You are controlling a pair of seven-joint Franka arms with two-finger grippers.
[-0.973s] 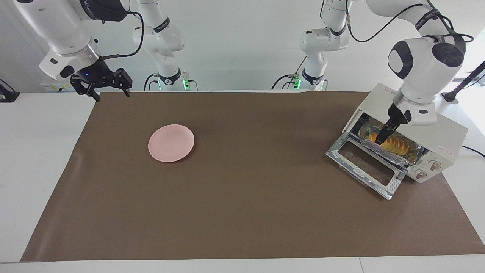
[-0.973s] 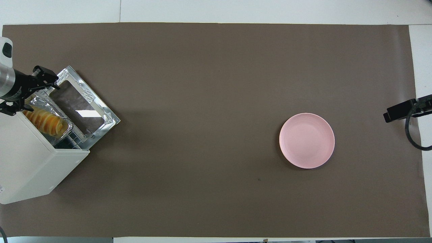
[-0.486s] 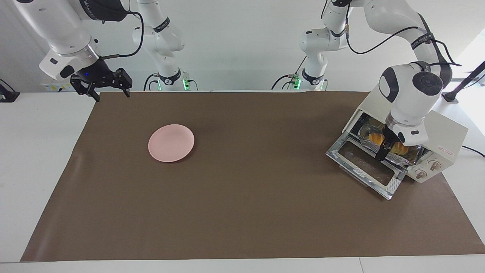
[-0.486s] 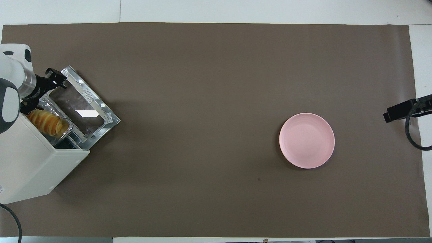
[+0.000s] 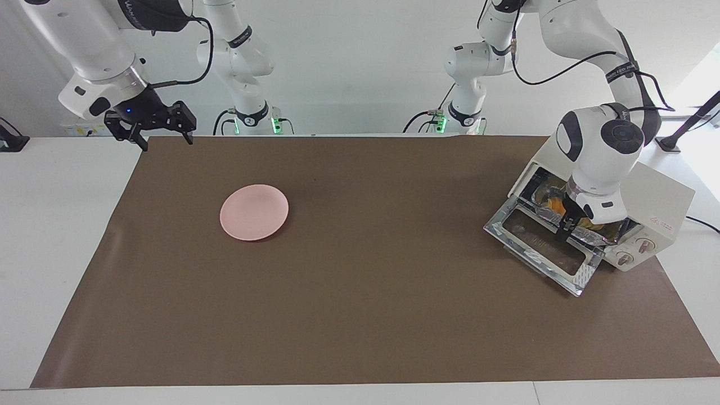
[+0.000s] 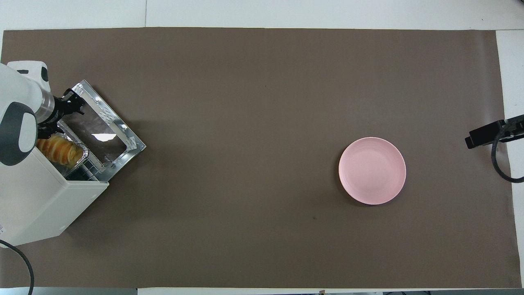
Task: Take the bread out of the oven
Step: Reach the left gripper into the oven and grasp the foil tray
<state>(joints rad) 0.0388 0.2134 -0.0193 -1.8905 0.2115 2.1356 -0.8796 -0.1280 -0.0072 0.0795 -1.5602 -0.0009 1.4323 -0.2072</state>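
My table point(image 5: 67, 236) is white, and a brown mat point(image 5: 360, 292) covers most of it — only the white margins show around the edges. Two things sit directly on the mat. The oven point(image 5: 655, 211) (door dropped flat onto the mat) stands at my left arm's end. The pink plate point(image 5: 254, 212) lies well apart from it, toward my right arm's end.

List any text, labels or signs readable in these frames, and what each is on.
Red marks on the oven by its knobs: too small to read.
White lettering on the left arm's black band: blurred, unreadable.
Lettering on the right arm's black band: cut off, unreadable.
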